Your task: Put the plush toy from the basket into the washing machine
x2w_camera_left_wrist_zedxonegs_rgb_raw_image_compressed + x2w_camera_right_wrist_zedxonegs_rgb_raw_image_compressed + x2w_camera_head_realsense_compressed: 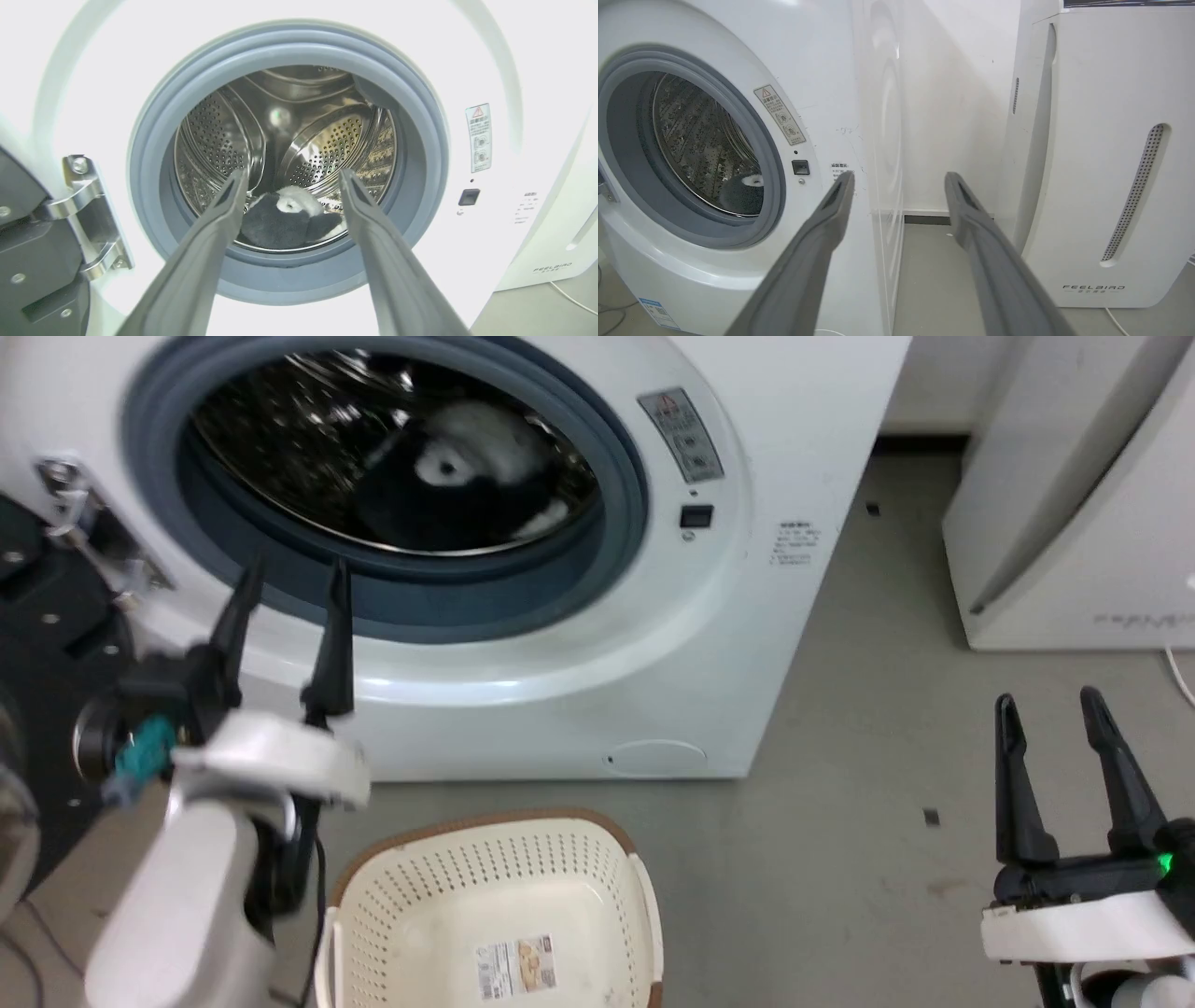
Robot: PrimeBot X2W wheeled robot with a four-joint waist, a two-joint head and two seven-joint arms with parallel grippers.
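The black-and-white plush toy (pixel 457 476) lies on the bottom of the steel drum inside the washing machine (pixel 709 644), clear of both grippers; the left wrist view has the plush toy (pixel 287 219) low in the drum, and the right wrist view catches a bit of the plush toy (pixel 742 191). My left gripper (pixel 294 583) is open just outside the grey porthole gasket (pixel 149 140), fingers pointing in, nothing between them. The cream basket (pixel 392 896) stands on the floor below the washer with just a paper label in it. My right gripper (pixel 1050 705) is open and empty at the lower right.
The washer's dark door (pixel 37 644) hangs open on the left with its steel hinge (pixel 88 210). A white FEELBIRD appliance (pixel 1101 163) stands to the right of the washer, a strip of grey floor (pixel 868 728) between them. A cable (pixel 1115 319) trails by its base.
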